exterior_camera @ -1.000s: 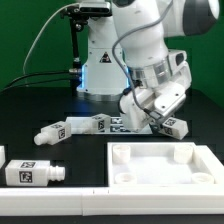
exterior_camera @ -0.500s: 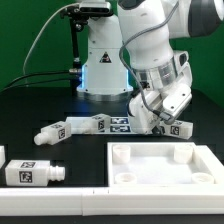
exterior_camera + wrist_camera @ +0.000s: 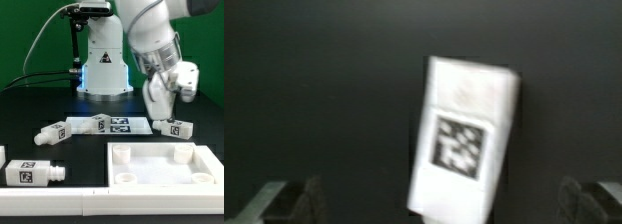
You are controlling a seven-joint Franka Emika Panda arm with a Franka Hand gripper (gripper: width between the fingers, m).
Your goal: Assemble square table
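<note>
the wrist view gives me what the exterior view cannot: the tool (image 3: 441, 200) has its fingers (image 3: 287, 200) spread wide, one at each side of the picture, with nothing pinched between them. below it a tagged leg (image 3: 464, 140) lies flat on the dark surface (image 3: 313, 100), blurred and clear of both fingers. in the exterior view i cannot make out the fingers. there the arm's hand hangs above the surface, over the far-right leg (image 3: 172, 126). that is the leg the wrist view shows.

only the exterior view shows the rest. the square panel (image 3: 160, 168) lies flat at the near side, toward the exterior view's right, rim up. within the rim i see moulded round bosses near the corners. three more legs lie on their sides. the middle leg (image 3: 86, 124) is just beside the marker board. the tilted leg (image 3: 52, 131) is at its end, touching or nearly so. the near leg (image 3: 30, 172) lies well apart, toward the exterior view's left.

a white border strip (image 3: 50, 192) runs along the near edge. open dark surface lies between the near leg and the panel, and between the row of legs and the panel's far rim.
</note>
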